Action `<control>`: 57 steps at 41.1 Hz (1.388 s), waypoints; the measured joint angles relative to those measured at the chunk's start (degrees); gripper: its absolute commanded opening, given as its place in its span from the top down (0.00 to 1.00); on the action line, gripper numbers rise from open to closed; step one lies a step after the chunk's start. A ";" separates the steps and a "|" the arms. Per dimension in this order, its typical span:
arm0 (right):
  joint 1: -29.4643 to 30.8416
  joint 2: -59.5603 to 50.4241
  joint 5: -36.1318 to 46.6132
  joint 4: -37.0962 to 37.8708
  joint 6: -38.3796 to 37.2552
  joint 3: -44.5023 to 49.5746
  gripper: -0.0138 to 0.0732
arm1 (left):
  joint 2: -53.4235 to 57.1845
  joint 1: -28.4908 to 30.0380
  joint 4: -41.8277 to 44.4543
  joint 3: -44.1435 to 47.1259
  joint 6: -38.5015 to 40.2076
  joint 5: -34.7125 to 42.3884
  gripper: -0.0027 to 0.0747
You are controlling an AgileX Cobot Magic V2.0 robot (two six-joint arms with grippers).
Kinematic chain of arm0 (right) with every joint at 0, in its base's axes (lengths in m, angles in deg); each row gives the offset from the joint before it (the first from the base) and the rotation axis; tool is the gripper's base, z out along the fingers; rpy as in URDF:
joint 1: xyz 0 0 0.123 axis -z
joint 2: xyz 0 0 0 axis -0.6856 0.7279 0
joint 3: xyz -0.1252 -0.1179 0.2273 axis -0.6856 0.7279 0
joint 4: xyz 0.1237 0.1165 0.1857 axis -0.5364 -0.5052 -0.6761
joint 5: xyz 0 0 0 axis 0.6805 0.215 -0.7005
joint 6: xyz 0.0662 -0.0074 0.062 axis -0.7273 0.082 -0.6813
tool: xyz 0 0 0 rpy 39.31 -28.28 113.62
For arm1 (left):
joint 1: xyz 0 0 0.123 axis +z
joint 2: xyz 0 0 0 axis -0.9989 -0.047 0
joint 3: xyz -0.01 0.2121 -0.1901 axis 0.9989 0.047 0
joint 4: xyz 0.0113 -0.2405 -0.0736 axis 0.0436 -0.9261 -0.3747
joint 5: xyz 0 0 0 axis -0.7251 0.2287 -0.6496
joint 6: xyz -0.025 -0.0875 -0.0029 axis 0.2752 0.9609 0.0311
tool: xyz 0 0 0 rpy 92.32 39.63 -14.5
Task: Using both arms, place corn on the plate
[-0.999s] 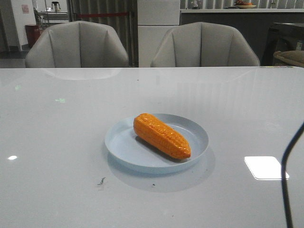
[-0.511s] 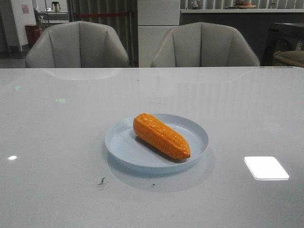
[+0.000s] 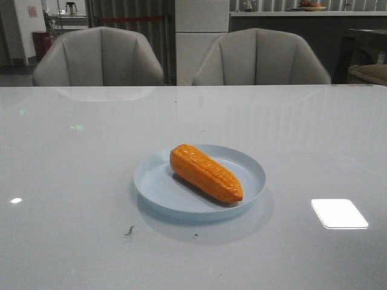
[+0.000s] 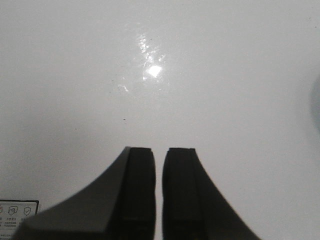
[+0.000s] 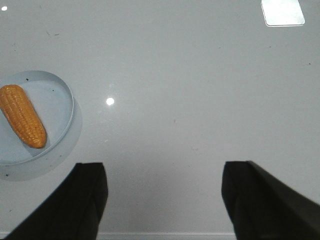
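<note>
**Resting corn on plate, both arms clear**

Lying on the plate (image 3: 158, 184), the corn (image 3: 205, 172) sits diagonally across the plate's floor. Its blunt end points toward the far left rim and its tapered end toward the near right rim. The cob is orange and glossy, with rows of bumpy kernels. It stays inside the rim on all sides and touches nothing but the plate.

The plate is round, shallow and pale blue, with a low raised rim. It stands flat on the white bench (image 3: 72, 181), about midway across it in the front view. A bright rectangular reflection (image 3: 338, 213) shows on the bench surface to the right of the plate. Two grey chairs (image 3: 98, 57) stand behind the far edge of the bench.

Neither arm appears in the front view.

Left gripper (image 4: 159, 165): the jaws are narrow, with only a thin slit between the two dark fingers (image 4: 140, 185). Nothing is held. Bare bench lies beneath them.

Right gripper (image 5: 165, 185): the jaws are wide, with the two dark fingers (image 5: 90, 192) set well apart. Nothing is held. In this view the plate (image 5: 62, 107) and the corn (image 5: 22, 122) lie well apart from the gripper, off to one side of it.
</note>
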 measured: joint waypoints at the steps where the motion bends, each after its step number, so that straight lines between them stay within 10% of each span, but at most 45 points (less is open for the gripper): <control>1: 0.00 0.00 0.00 0.00 0.00 0.00 0.17 | 0.00 0.00 0.00 0.00 0.00 0.00 0.85; 34: 0.00 0.00 -0.17 -0.12 0.00 0.00 0.17 | 2.01 -1.97 0.17 1.34 0.00 3.03 0.85; 57: 0.00 0.00 -0.26 -0.12 0.00 0.00 0.17 | 44.62 -2.55 -1.58 43.87 -3.08 47.03 0.85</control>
